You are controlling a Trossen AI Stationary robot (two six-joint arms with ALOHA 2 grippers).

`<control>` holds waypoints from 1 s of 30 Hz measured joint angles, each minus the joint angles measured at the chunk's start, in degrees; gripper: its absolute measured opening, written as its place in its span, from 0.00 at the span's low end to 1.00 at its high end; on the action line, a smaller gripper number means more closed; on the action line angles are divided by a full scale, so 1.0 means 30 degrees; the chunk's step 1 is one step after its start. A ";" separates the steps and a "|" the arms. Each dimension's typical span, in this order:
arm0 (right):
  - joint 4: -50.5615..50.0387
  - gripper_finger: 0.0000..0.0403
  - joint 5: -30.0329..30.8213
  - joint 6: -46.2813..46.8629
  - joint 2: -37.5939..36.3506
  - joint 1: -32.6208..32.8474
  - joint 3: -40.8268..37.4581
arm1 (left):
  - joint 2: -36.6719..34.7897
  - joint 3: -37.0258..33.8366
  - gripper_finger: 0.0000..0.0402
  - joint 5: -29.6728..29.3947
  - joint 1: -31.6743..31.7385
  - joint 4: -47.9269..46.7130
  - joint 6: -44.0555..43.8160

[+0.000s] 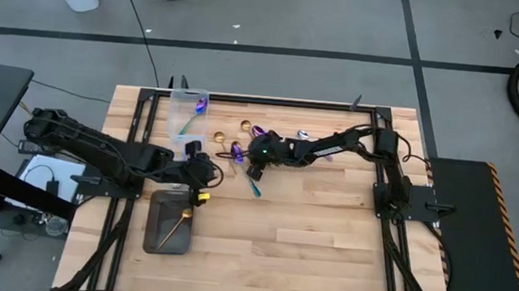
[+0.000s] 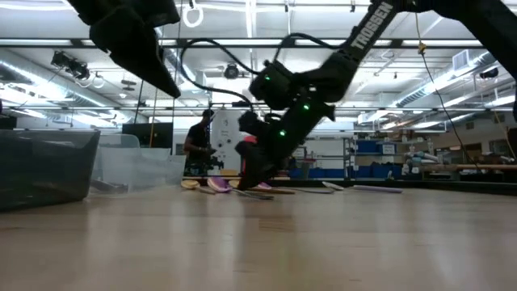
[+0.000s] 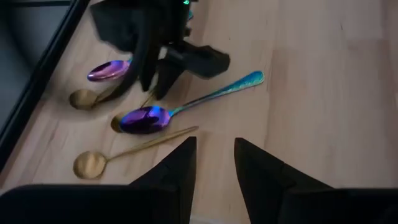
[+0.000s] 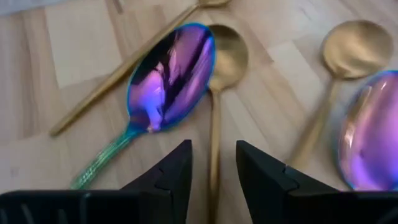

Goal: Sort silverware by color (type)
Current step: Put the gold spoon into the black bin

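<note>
The spoons lay scattered at the upper middle of the desk (image 1: 325, 255), just right of the clear bin (image 1: 188, 111). The right tool (image 4: 211, 163) hovered low over them, fingers slightly apart and gripping nothing, above a gold spoon (image 4: 219, 81) beside a purple spoon (image 4: 168, 74). The left tool (image 3: 214, 163) waited nearby, likewise parted and empty. They looked thin, stiff and slippery; I'd pinch the handle. Close up I counted three gold, two purple; a further gold one lay in the grey tray (image 1: 159, 236).
</note>
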 joint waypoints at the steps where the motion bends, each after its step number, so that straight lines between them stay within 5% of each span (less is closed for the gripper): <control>1: -0.0539 0.34 0.0221 0.0136 0.0282 0.0012 0.0527 | -0.0114 -0.0015 0.29 0.0030 0.0019 -0.0151 -0.0006; 8: -0.2370 0.27 0.0131 0.0884 0.0950 0.0026 0.1482 | -0.0439 0.0025 0.29 0.0181 -0.0036 -0.0114 -0.0449; 15: -0.2759 0.05 0.0003 0.0708 0.0927 0.0026 0.1485 | -0.0954 0.0032 0.29 0.0595 -0.0254 -0.0437 -0.1117; 30: -0.4303 0.04 0.2541 -0.1233 -0.3042 0.1150 0.1266 | -0.1137 0.0025 0.29 0.0573 -0.0335 -0.2062 -0.2466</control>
